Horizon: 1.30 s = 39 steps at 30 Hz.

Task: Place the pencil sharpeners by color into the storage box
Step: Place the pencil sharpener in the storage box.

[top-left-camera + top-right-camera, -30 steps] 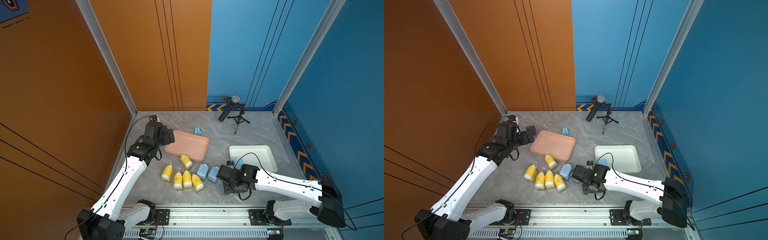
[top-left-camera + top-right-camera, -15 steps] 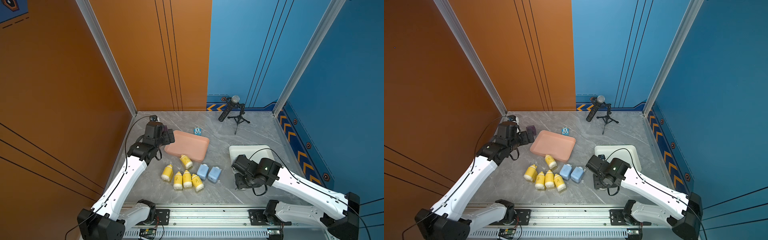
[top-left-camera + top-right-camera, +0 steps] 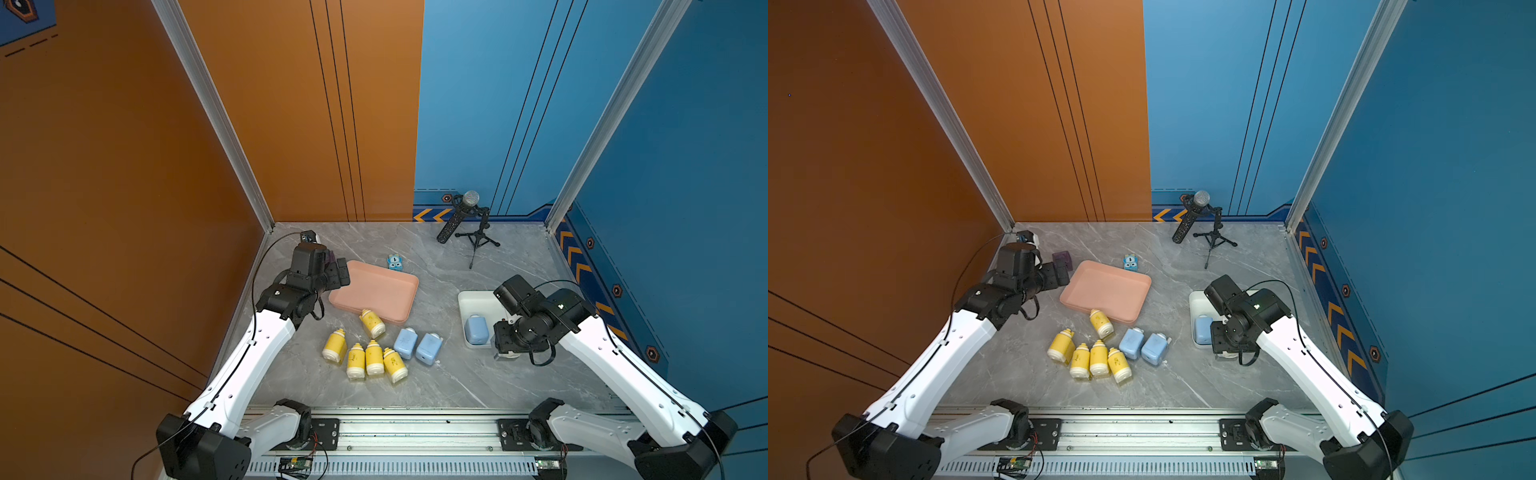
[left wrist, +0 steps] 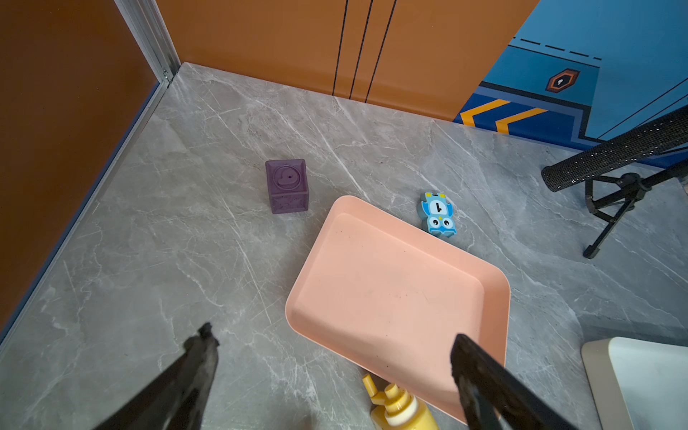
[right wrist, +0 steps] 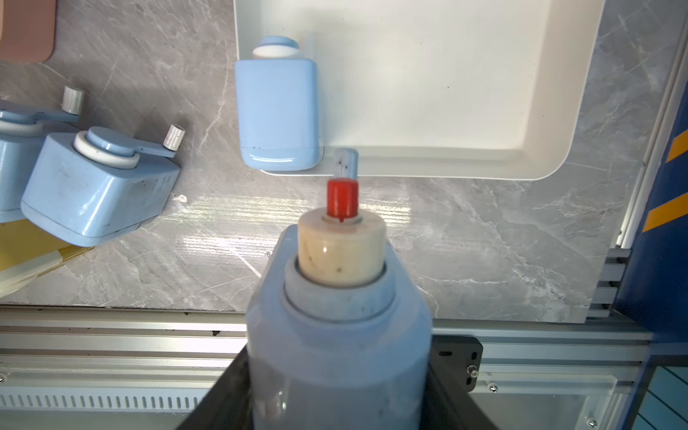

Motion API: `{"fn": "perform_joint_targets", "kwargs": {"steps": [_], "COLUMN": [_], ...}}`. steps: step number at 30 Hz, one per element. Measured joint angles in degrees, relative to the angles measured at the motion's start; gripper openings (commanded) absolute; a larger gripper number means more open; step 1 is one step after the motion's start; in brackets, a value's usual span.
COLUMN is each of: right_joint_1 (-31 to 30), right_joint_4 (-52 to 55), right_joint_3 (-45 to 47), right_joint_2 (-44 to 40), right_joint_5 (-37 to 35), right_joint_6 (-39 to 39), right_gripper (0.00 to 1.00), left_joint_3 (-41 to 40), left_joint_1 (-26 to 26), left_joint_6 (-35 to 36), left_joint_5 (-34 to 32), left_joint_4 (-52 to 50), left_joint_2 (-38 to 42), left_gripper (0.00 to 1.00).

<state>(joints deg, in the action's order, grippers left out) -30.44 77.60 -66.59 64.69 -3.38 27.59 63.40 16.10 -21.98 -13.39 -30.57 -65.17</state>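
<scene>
My right gripper (image 5: 338, 372) is shut on a light blue pencil sharpener (image 5: 340, 316), held well above the table at the near rim of the white storage box (image 3: 478, 296). Another blue sharpener (image 3: 476, 328) lies inside that box, at its front left corner. Two blue sharpeners (image 3: 405, 343) (image 3: 429, 348) and several yellow ones (image 3: 374, 357) lie grouped on the table in front of the pink storage box (image 3: 374, 286), which holds nothing. My left gripper (image 3: 338, 272) hovers open at the pink box's left end, with one yellow sharpener (image 4: 404, 411) below it.
A dark purple cube (image 4: 286, 185) and a small blue cartoon-faced toy (image 4: 437, 214) sit behind the pink box. A microphone on a black tripod (image 3: 461, 216) stands at the back. Walls close in left, back and right, and an aluminium rail (image 3: 415, 428) runs along the front.
My right arm has carried the blue sharpener to the right, from beside the two blue ones to the white box's near rim. The left arm has not moved.
</scene>
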Motion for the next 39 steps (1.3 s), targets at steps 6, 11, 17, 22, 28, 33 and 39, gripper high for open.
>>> {"fn": "perform_joint_targets", "kwargs": {"steps": [6, 11, 17, 22, 28, 33, 39], "right_joint_1": [6.62, 10.95, 12.92, 13.84, 14.12, 14.12, 14.12], "right_joint_4": [-0.26, -2.03, -4.39, -6.82, -9.35, -11.67, -13.97], "right_joint_3": [-0.44, -0.44, -0.59, -0.76, -1.09, -1.31, -1.25], "right_joint_2": [2.82, 6.25, 11.17, 14.69, 17.07, 17.84, 18.32], "right_joint_5": [0.42, 0.94, 1.75, 1.9, 1.79, 1.66, 0.55], "right_joint_6": [-5.25, -8.39, -10.32, -11.32, -11.32, -11.3, -11.3], "right_gripper": [0.4, 0.39, 0.38, 0.38, 0.38, 0.37, 0.38], "left_joint_3": [0.0, 0.0, 0.0, 0.0, 0.0, 0.0, 0.0], "left_joint_1": [0.0, 0.0, 0.0, 0.0, -0.02, -0.02, -0.02], "left_joint_6": [0.0, 0.0, 0.0, 0.0, -0.02, -0.15, -0.15], "left_joint_5": [0.0, 0.0, 0.0, 0.04, 0.22, 0.22, 0.24], "left_joint_4": [0.0, 0.0, 0.02, 0.0, 0.02, 0.02, 0.0], "left_joint_2": [0.0, 0.0, 0.0, 0.0, 0.0, 0.0, 0.0], "left_gripper": [0.98, 0.98, 0.98, 0.98, 0.98, 0.98, 0.98]}}
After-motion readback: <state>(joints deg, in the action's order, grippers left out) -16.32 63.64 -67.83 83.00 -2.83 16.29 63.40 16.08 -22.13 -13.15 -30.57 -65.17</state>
